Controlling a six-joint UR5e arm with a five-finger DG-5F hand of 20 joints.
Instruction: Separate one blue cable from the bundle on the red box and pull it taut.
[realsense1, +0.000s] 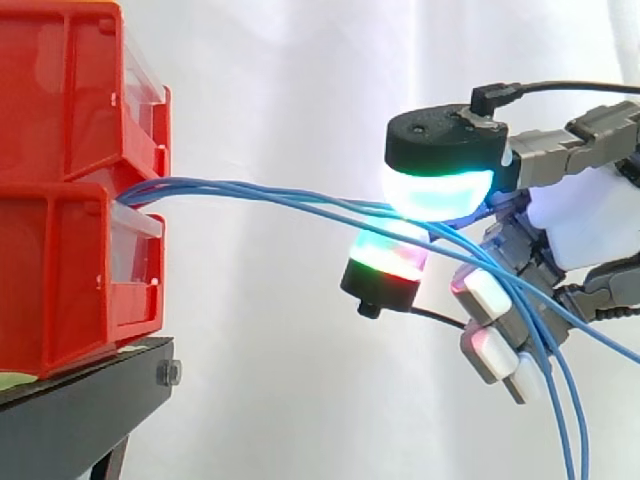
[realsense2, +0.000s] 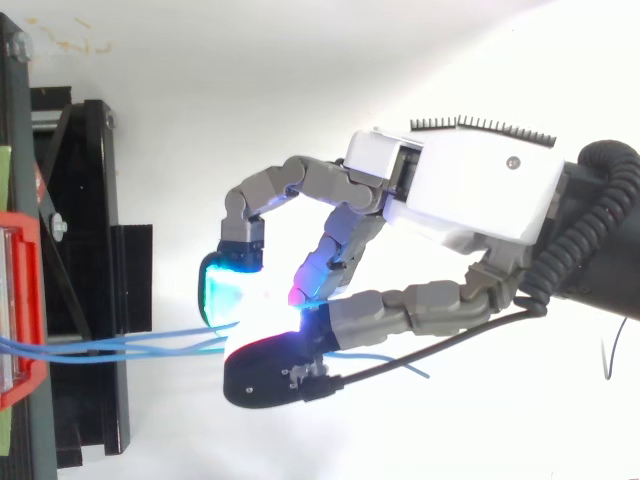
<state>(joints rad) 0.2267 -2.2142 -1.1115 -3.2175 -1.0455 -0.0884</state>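
Note:
Several thin blue cables (realsense1: 260, 193) leave the gap between two stacked red bins (realsense1: 60, 270) at the left and run rightward, close together and nearly level. My hand (realsense1: 580, 220) comes in from the right. Two glowing fingertips, a cyan pad (realsense1: 440, 190) above and a red-green pad (realsense1: 390, 258) below, are curled together and pinch the cables between them. Past the pinch the strands fan out and hang down to the lower right (realsense1: 570, 430). From above, the cables (realsense2: 110, 347) reach my hand (realsense2: 470, 190) at its pads (realsense2: 225, 290). I cannot tell how many strands are in the pinch.
The red bins (realsense2: 20, 300) stand on a black stand (realsense1: 80, 410), whose frame (realsense2: 90, 250) lies below and left of my hand. A white curtain is behind everything. A loose blue cable end (realsense2: 420, 370) pokes out under my fingers.

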